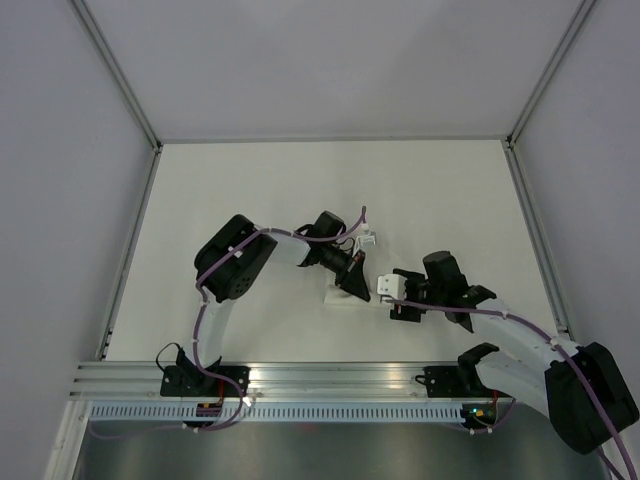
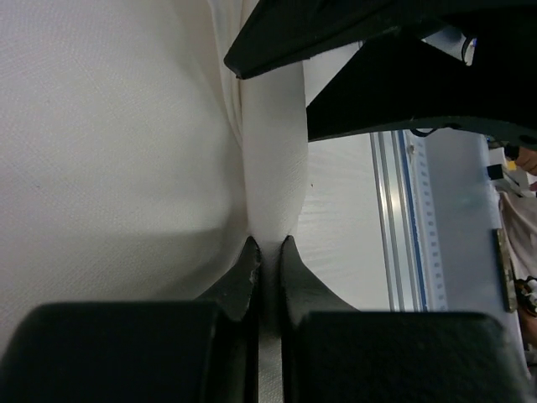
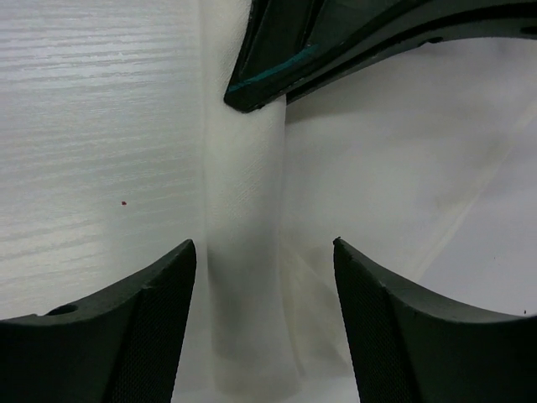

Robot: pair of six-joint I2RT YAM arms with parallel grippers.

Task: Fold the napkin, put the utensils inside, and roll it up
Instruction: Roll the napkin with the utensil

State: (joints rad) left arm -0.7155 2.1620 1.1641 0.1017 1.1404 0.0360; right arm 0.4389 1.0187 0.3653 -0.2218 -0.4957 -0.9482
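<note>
The white napkin [image 1: 338,298] lies mostly spread out on the table between both arms, with its near edge folded up in a strip. My left gripper [image 1: 356,286] is shut on a fold of it; in the left wrist view the cloth [image 2: 270,168] is pinched between the fingertips of the gripper [image 2: 267,243]. My right gripper [image 1: 388,300] faces it from the other end. It is open, with its jaws on either side of the folded cloth [image 3: 243,210] and not touching it [image 3: 264,245]. No utensils show; whether any are inside the fold cannot be told.
The white table [image 1: 250,190] is walled by grey panels on three sides. An aluminium rail [image 1: 330,378] runs along the near edge by the arm bases and also shows in the left wrist view [image 2: 394,227]. The other arm's dark fingers [image 3: 336,42] hang close over the folded strip.
</note>
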